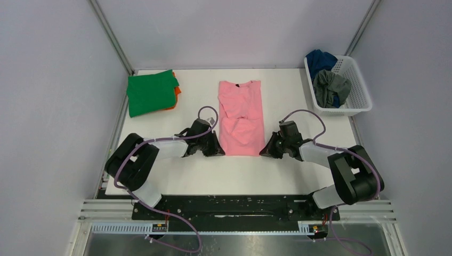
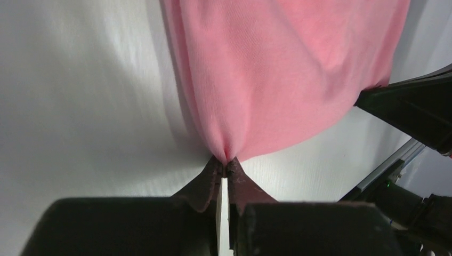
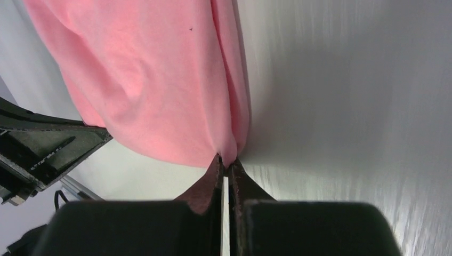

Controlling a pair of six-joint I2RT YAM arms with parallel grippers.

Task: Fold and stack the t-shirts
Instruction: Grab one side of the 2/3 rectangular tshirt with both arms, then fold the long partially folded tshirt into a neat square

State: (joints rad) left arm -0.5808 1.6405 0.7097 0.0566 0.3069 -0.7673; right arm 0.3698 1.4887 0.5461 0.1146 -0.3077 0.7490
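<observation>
A light pink t-shirt lies lengthwise in the middle of the white table, sides folded in, collar at the far end. My left gripper is shut on its near left hem corner; the left wrist view shows the pink cloth pinched at the fingertips. My right gripper is shut on the near right hem corner, and in the right wrist view the cloth bunches between its tips. A folded green t-shirt lies on an orange one at the far left.
A white lattice basket at the far right holds a dark blue t-shirt and a grey one. Grey walls enclose the table on three sides. Each wrist view shows the other black arm close by.
</observation>
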